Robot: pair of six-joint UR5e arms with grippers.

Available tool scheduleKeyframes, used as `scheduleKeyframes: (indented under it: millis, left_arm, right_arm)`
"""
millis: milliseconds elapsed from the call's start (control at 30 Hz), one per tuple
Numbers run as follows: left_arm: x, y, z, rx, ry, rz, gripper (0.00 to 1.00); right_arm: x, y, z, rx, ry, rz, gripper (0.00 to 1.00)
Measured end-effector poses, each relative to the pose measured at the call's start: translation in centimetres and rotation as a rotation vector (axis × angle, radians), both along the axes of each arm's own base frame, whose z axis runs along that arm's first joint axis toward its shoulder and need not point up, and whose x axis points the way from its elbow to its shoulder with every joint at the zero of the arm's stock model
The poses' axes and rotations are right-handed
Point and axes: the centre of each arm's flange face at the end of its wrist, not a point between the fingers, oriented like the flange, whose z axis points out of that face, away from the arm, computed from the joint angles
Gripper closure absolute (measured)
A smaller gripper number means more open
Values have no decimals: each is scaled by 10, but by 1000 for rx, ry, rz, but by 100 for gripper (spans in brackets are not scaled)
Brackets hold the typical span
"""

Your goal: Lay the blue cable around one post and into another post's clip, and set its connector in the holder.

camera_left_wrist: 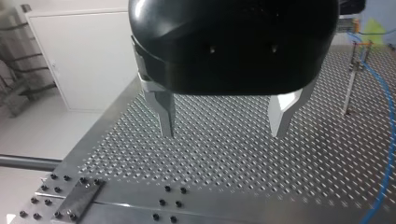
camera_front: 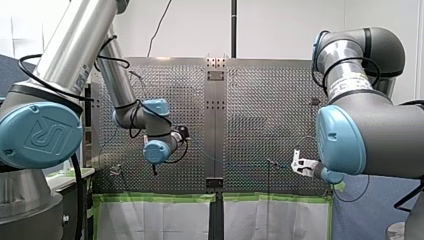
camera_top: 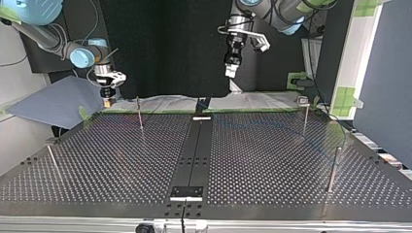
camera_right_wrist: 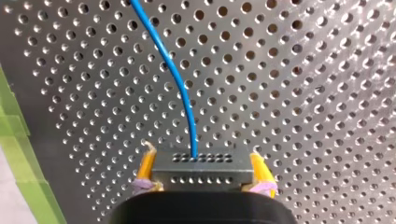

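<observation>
A black connector (camera_right_wrist: 201, 168) sits between the yellow pads (camera_right_wrist: 146, 165) of my right gripper (camera_right_wrist: 201, 179), which is shut on it. The blue cable (camera_right_wrist: 180, 74) runs from the connector ahead over the perforated table (camera_right_wrist: 303, 93). At the top view's left, my right gripper (camera_top: 107, 101) hangs at the table's far edge. My left gripper (camera_left_wrist: 223, 126) is open with nothing between its metal fingers (camera_left_wrist: 166, 114), above the table. In the top view it (camera_top: 230, 72) hovers high over the far middle. The cable (camera_left_wrist: 387, 107) passes beside a post (camera_left_wrist: 348, 93).
Thin upright posts stand on the table: one at far left (camera_top: 140, 115), one with a clip on top at far right (camera_top: 304, 114), one at near right (camera_top: 333, 170), one at near left (camera_top: 53, 160). A black centre strip (camera_top: 197, 150) divides the table. Green tape (camera_right_wrist: 14, 140) lines its edge.
</observation>
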Motion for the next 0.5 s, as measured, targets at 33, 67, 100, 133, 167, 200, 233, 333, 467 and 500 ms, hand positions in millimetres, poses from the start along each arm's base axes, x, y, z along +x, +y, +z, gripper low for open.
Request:
scheduleKeyframes:
  millis: [33,67,100,133,167,200,233,333,467,500]
  left_arm:
    - [-2,2,-2,8,4,8,0]
    - [-4,5,-4,17,8,16,0]
    - [-8,9,-6,31,16,29,0]
    - [-11,12,-8,42,22,38,0]
    - [-14,15,-10,53,28,48,0]
    - [-17,18,-13,67,36,59,0]
    - [-20,21,-15,77,42,65,0]
    - [-30,27,-21,104,62,73,0]
    - [-44,35,-28,130,90,60,0]
    - [-48,37,-30,137,98,53,0]
  right_arm:
    - [1,0,0,0,0,1,100]
    - [1,0,0,0,0,2,100]
    - [2,1,0,0,1,3,100]
    - [3,1,0,0,1,5,100]
    - [3,1,0,0,1,6,100]
    - [4,1,0,0,1,6,100]
    - [4,1,0,0,1,7,100]
    - [5,2,0,0,2,9,100]
    - [6,2,0,-1,1,10,100]
    - [7,2,0,-1,1,11,100]
